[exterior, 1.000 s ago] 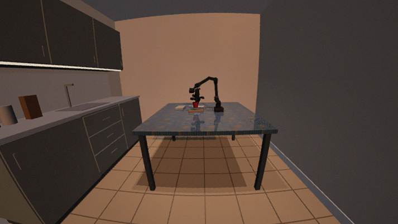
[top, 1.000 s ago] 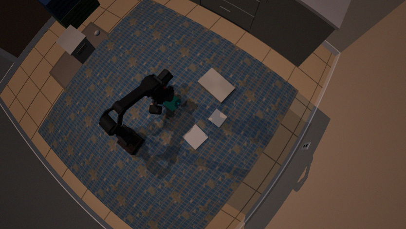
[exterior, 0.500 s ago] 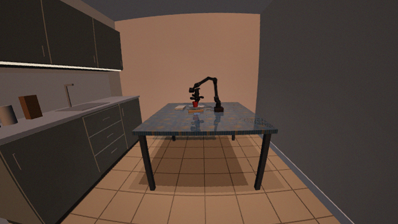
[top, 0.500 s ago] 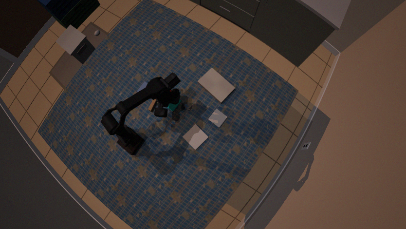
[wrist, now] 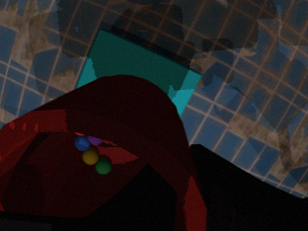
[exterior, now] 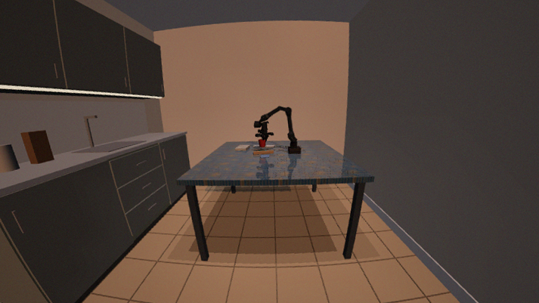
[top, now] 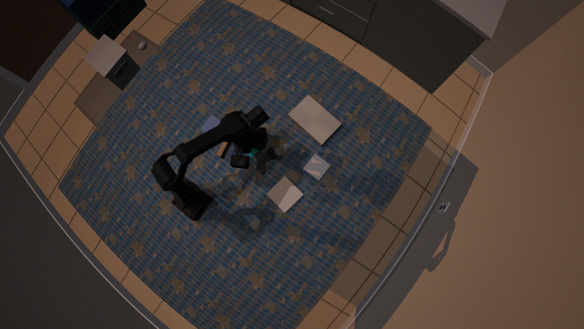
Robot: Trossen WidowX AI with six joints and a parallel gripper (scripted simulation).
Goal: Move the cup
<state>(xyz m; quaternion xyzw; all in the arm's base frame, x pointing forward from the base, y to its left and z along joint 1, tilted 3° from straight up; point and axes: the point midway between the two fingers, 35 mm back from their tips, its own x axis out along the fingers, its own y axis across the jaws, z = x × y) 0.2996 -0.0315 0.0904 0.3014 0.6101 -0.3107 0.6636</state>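
My gripper (wrist: 182, 155) (exterior: 263, 135) is shut on the wall of a red cup (wrist: 132, 110) (exterior: 262, 142) and holds it upright a little above the table. Several coloured marbles (wrist: 91, 153) lie in the bottom of the cup. A teal square pad (wrist: 138, 60) (top: 253, 152) lies on the table just beyond and below the cup, partly in shadow. A pale blue pad (top: 210, 122) shows behind the arm in the overhead view. The arm hides the cup in that view.
A wooden bar (top: 223, 150) (exterior: 263, 152) lies between the two pads. Three pale flat sheets (top: 314, 119) (top: 316, 166) (top: 284, 194) lie on the blue patterned table (top: 245, 265) (exterior: 238, 170) to the right of the arm. The arm's base (top: 192, 204) stands left of centre.
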